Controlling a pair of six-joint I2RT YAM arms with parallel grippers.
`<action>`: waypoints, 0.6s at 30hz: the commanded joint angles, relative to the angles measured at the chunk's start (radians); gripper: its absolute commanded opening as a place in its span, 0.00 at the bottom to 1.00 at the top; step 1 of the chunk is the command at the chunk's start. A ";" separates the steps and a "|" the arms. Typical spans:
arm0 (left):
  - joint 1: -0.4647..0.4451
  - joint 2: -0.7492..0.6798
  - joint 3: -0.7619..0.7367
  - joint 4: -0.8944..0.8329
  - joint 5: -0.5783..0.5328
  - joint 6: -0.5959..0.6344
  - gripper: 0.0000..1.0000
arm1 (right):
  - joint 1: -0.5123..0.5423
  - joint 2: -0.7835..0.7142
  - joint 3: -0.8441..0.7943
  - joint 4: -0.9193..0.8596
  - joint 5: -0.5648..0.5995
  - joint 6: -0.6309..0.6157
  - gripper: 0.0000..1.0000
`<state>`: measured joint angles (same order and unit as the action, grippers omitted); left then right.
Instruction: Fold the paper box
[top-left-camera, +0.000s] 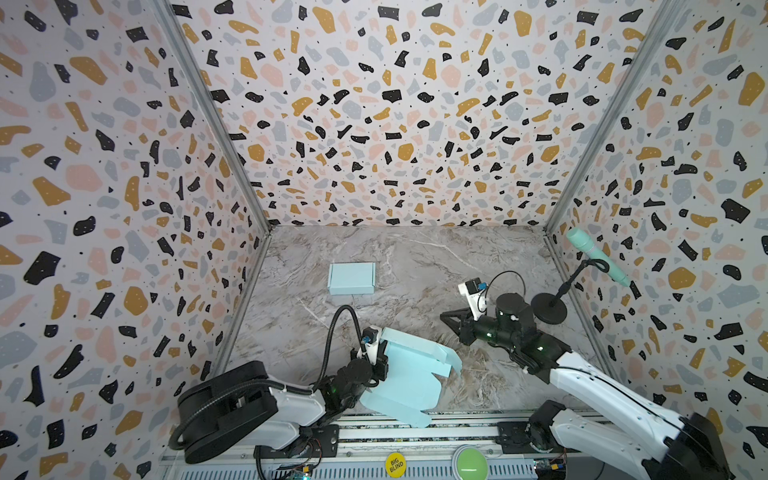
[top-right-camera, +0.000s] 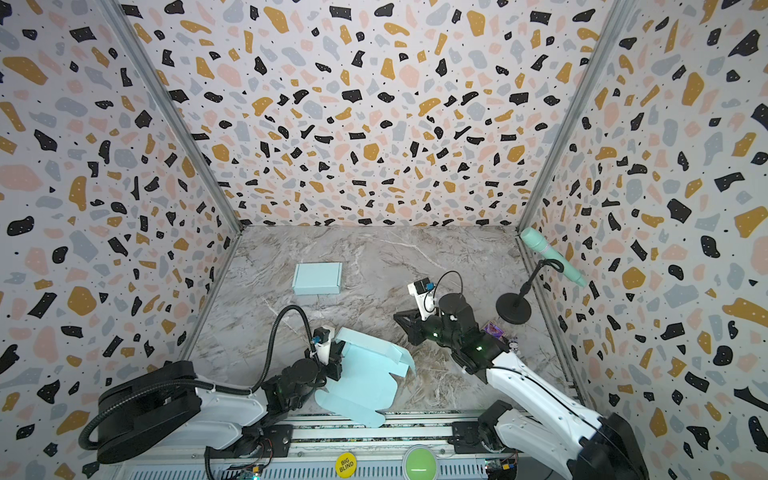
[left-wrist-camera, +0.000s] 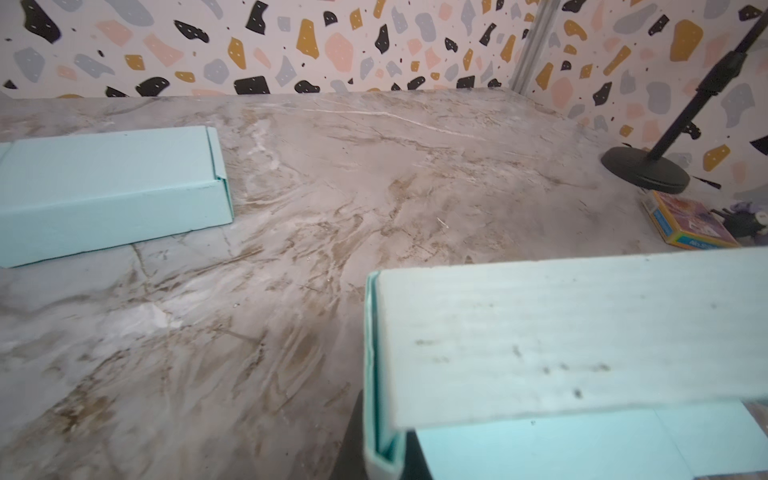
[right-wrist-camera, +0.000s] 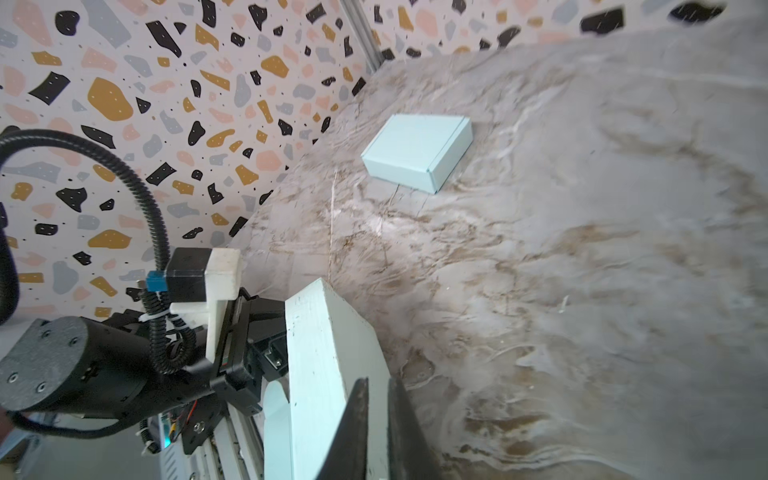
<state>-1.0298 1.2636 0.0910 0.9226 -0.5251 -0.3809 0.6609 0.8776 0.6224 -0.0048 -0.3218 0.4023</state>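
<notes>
The paper box (top-left-camera: 407, 382) is a pale blue, partly folded cardboard blank near the table's front edge, with one long wall turned up and flaps hanging over the rail. My left gripper (top-left-camera: 377, 360) is shut on the doubled wall at the blank's left end. In the left wrist view that folded wall (left-wrist-camera: 561, 332) sits between the dark fingers (left-wrist-camera: 353, 449). My right gripper (top-left-camera: 444, 316) is shut and holds nothing. It hovers behind and to the right of the blank, clear of it. In the right wrist view its fingertips (right-wrist-camera: 361, 399) nearly touch in front of the blank's raised wall (right-wrist-camera: 316, 353).
A finished, closed blue box (top-left-camera: 352, 278) lies mid-table toward the back. A microphone stand (top-left-camera: 548, 307) with a green microphone (top-left-camera: 594, 253) stands at the right wall. A small colourful carton (left-wrist-camera: 685, 224) lies beside it. Patterned walls enclose three sides.
</notes>
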 joint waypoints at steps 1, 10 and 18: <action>-0.004 -0.104 0.049 -0.172 -0.104 -0.087 0.01 | 0.074 -0.107 0.053 -0.268 0.189 -0.036 0.01; -0.004 -0.284 0.163 -0.499 -0.145 -0.166 0.00 | 0.393 -0.083 0.062 -0.274 0.471 0.040 0.00; -0.004 -0.390 0.164 -0.568 -0.135 -0.176 0.00 | 0.423 0.021 0.053 -0.134 0.523 0.044 0.00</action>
<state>-1.0298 0.9070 0.2481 0.3801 -0.6388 -0.5404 1.0786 0.9077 0.6685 -0.2195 0.1520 0.4332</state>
